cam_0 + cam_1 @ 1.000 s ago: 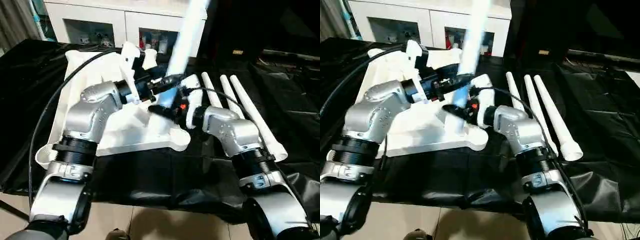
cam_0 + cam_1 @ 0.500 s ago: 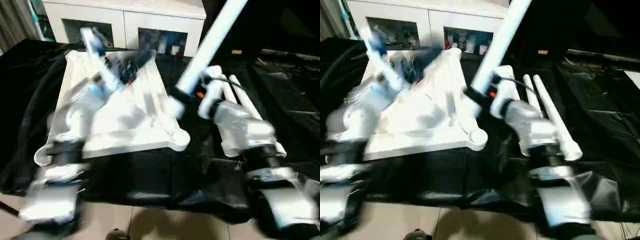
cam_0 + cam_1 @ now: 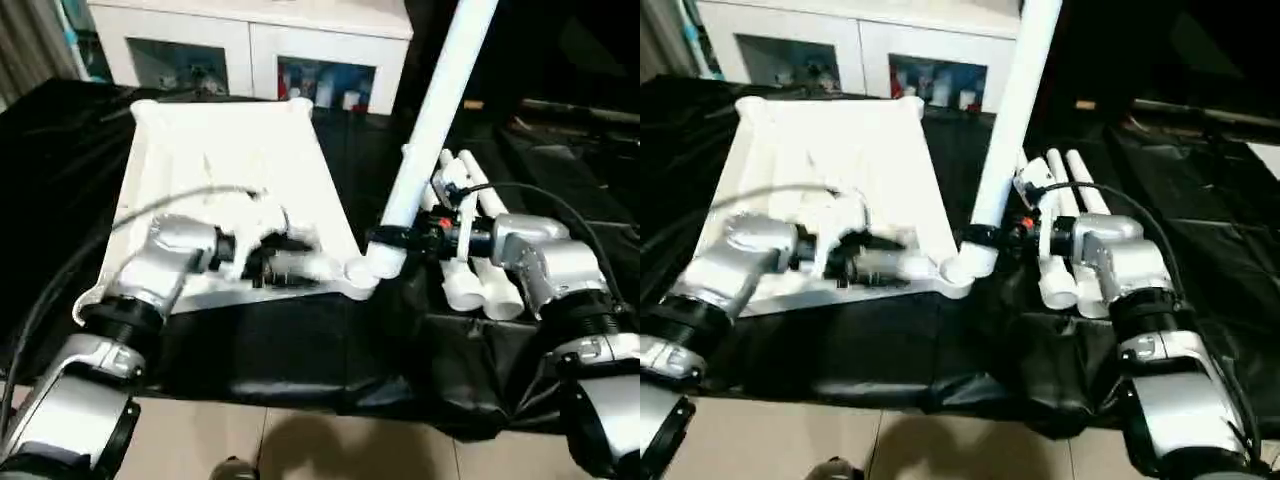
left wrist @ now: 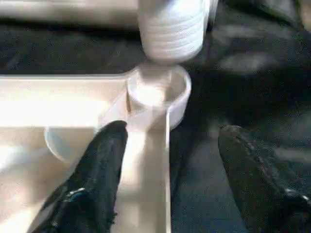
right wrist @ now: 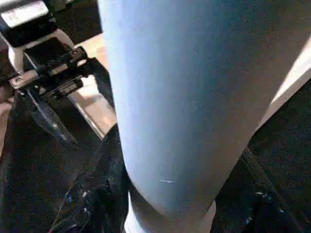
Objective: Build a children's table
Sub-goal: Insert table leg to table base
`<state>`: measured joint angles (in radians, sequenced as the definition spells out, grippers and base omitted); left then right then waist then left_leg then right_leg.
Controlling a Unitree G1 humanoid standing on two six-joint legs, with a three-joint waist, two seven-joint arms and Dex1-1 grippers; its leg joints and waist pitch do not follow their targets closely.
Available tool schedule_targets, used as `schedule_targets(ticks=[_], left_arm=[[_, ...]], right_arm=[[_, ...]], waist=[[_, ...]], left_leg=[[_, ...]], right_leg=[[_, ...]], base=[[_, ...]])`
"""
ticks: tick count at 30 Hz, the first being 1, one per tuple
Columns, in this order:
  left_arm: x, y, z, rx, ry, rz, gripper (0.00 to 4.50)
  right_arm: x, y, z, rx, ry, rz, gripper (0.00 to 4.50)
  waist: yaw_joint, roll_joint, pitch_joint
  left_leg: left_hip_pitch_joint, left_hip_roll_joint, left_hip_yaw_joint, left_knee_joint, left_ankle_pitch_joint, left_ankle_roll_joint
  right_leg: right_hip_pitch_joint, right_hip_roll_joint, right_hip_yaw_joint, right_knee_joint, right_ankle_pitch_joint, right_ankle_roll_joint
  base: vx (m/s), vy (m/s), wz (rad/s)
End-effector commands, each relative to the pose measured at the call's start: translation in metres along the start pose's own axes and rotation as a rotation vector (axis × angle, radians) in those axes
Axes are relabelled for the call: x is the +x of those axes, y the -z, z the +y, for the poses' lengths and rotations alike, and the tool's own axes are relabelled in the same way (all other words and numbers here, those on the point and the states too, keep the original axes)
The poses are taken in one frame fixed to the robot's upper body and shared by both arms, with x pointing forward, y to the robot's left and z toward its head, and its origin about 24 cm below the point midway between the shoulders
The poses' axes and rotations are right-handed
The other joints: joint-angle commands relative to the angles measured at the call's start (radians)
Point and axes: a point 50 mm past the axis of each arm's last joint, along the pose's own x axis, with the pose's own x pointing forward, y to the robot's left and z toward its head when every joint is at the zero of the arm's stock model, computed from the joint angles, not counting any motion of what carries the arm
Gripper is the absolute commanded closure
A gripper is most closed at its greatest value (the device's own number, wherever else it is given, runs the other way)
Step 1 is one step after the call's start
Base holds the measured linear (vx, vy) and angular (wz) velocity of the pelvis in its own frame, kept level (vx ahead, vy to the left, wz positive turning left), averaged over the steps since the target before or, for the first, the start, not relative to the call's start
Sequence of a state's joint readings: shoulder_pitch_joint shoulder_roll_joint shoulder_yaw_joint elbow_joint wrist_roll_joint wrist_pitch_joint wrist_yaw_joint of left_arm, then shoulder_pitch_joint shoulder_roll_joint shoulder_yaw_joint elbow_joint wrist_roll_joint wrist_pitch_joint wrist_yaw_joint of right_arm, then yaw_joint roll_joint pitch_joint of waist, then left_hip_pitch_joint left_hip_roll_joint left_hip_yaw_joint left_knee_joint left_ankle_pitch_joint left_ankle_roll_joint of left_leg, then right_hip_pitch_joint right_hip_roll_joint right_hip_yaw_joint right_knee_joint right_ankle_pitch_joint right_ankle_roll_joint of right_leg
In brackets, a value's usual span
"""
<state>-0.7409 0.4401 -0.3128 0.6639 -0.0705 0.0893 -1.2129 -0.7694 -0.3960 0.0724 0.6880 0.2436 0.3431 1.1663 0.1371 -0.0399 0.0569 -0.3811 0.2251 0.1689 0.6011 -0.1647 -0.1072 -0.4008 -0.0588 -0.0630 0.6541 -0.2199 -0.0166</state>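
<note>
The children's table top (image 3: pixel 230 160) lies upside down on the black-draped work table, white with a ribbed underside. My right gripper (image 3: pixel 392 238) is shut on a white leg (image 3: pixel 430 120). The leg stands nearly upright, leaning away to the right. Its ridged lower end (image 4: pixel 170 29) hovers just above the near right corner socket (image 4: pixel 158 92). My left gripper (image 4: pixel 170 160) is open low over the top's near edge. One finger is over the underside and the other over the black cloth, with the rim running between them. Both point at that socket.
Three more white legs (image 3: pixel 475 270) lie side by side on the black cloth just right of the top, beside my right forearm. A white cabinet (image 3: pixel 250 40) stands behind the work table. Bare floor (image 3: pixel 300 440) shows below the table's front edge.
My left gripper left the leg, swung down to the top's near edge and opened wider. My right gripper carried the leg right and set its end over the near right corner socket.
</note>
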Motion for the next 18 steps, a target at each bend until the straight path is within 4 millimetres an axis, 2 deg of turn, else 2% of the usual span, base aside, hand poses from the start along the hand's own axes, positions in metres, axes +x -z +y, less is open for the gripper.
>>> schedule_targets(ticks=[1,3,6,7,8,9,13,18], left_arm=[[-0.001,-0.001,0.003,0.045,-0.005,0.043,1.22],[0.000,0.003,0.001,0.027,0.018,0.059,1.22],[0.001,0.008,0.003,0.017,0.002,0.093,1.59],[0.002,0.011,0.006,0.017,-0.035,0.114,1.62],[0.002,0.012,0.008,0.015,-0.055,0.124,1.62],[0.002,0.012,0.009,0.014,-0.065,0.130,1.86],[0.005,0.013,0.011,-0.014,-0.066,0.127,2.16],[0.011,0.013,0.009,-0.019,-0.043,0.132,2.52]], right_arm=[[-0.002,-0.006,0.001,-0.049,-0.013,0.007,2.64],[-0.001,-0.006,0.002,-0.056,-0.020,0.014,2.64],[-0.002,-0.006,0.003,-0.063,-0.027,0.017,2.64],[-0.001,-0.006,0.003,-0.066,-0.034,0.017,2.64],[0.000,-0.006,0.003,-0.067,-0.035,0.016,2.64],[0.001,-0.005,0.003,-0.067,-0.036,0.016,2.64],[0.007,-0.001,0.005,-0.065,-0.035,0.015,2.64],[0.009,0.001,0.006,-0.061,-0.038,0.012,2.64]], waist=[[-0.006,0.020,-0.083],[-0.007,0.020,-0.085],[-0.007,0.019,-0.086],[-0.004,0.023,-0.086],[-0.005,0.022,-0.086],[-0.004,0.021,-0.086],[-0.002,0.026,-0.086],[-0.001,0.026,-0.087]], left_leg=[[0.020,0.007,0.006,-0.057,-0.111,0.017],[0.021,0.008,0.006,-0.056,-0.106,0.018],[0.019,0.006,0.006,-0.054,-0.097,0.029],[0.020,0.006,0.005,-0.054,-0.102,0.029],[0.020,0.006,0.006,-0.054,-0.106,0.030],[0.020,0.007,0.004,-0.055,-0.115,0.027],[0.020,0.007,0.003,-0.055,-0.119,0.018],[0.019,0.007,0.002,-0.054,-0.114,0.026]], right_leg=[[0.064,-0.068,0.044,-0.062,0.109,-0.246],[0.065,-0.066,0.044,-0.058,0.137,-0.256],[0.066,-0.064,0.044,-0.056,0.171,-0.265],[0.065,-0.066,0.043,-0.056,0.165,-0.265],[0.064,-0.065,0.043,-0.058,0.161,-0.265],[0.066,-0.066,0.043,-0.058,0.152,-0.263],[0.066,-0.068,0.043,-0.058,0.158,-0.273],[0.068,-0.068,0.042,-0.056,0.189,-0.284]], base=[[0.000,0.000,0.00],[0.000,0.000,0.00],[0.000,0.000,0.00],[0.000,0.000,0.00],[0.000,0.000,0.00],[0.000,0.000,0.00],[0.000,0.000,0.00],[0.000,0.000,0.00]])
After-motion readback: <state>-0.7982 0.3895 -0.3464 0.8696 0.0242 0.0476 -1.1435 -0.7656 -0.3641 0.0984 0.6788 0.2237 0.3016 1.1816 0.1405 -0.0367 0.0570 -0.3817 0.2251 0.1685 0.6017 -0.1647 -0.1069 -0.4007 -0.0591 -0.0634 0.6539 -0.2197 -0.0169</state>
